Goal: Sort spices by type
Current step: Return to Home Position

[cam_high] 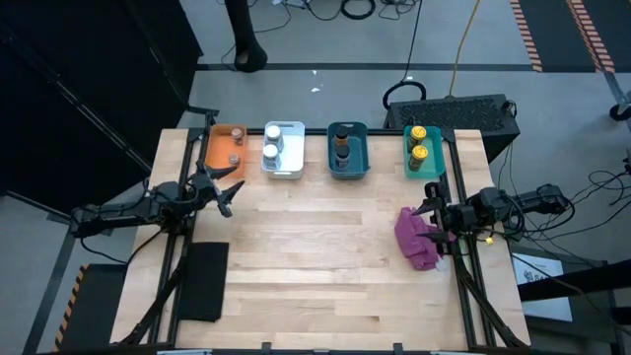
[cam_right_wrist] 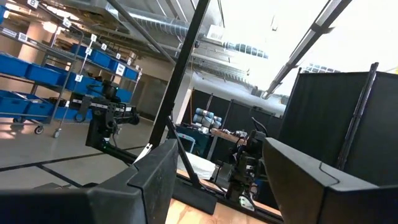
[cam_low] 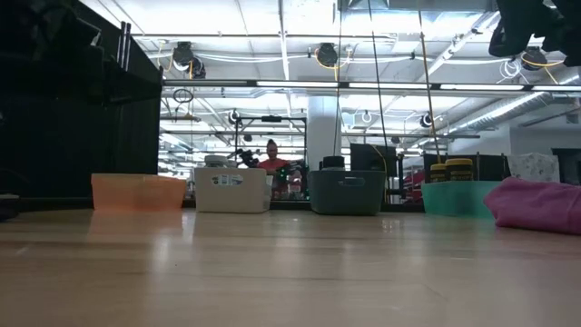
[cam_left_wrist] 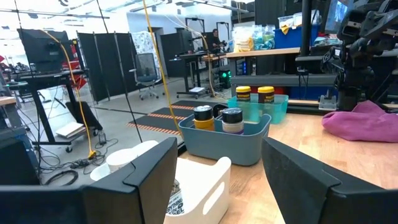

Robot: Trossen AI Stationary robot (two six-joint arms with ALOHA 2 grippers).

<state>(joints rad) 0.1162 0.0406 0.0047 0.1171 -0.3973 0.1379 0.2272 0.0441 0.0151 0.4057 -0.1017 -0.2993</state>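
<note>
At the light wooden table's sides, the left gripper and right gripper are hovering empty, fingers spread, sorting apparently finished, while beyond them the small cylindrical spice jars are standing grouped by lid colour in four rectangular plastic bins.

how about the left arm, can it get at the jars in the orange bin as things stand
Probably yes: the left tool hangs open close to the orange bin, nothing lies between them, and both jars stand uncovered in it.
</note>
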